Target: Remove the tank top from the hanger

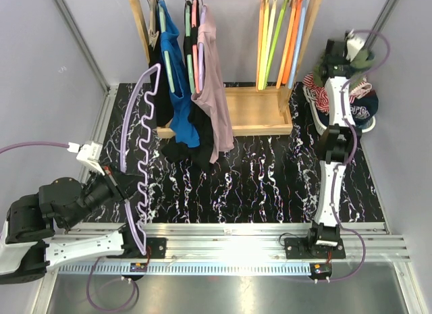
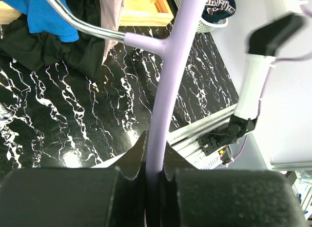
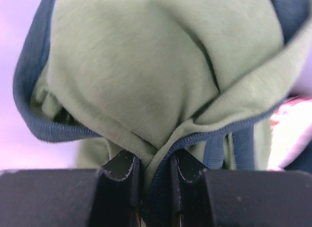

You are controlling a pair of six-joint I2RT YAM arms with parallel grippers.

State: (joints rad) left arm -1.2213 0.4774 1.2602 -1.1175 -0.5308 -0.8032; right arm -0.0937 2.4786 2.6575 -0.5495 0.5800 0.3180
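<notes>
An empty lavender hanger (image 1: 138, 145) with a wavy edge stands on end over the left side of the table. My left gripper (image 1: 120, 179) is shut on its bar. In the left wrist view the lavender bar (image 2: 168, 90) runs up from between the jaws of that gripper (image 2: 155, 158). The tank top (image 3: 146, 66), pale green with blue trim, is bunched and pinched in my right gripper (image 3: 155, 173). That right gripper (image 1: 351, 47) hangs over the far right corner with the green tank top (image 1: 362, 57) in its jaws, well apart from the hanger.
A wooden rack (image 1: 256, 111) at the back holds blue, black and pink garments (image 1: 202, 77) and several bare coloured hangers (image 1: 280, 37). A white basket (image 1: 370, 125) of clothes sits under the right gripper. The table is black marble with a metal rail at the near edge.
</notes>
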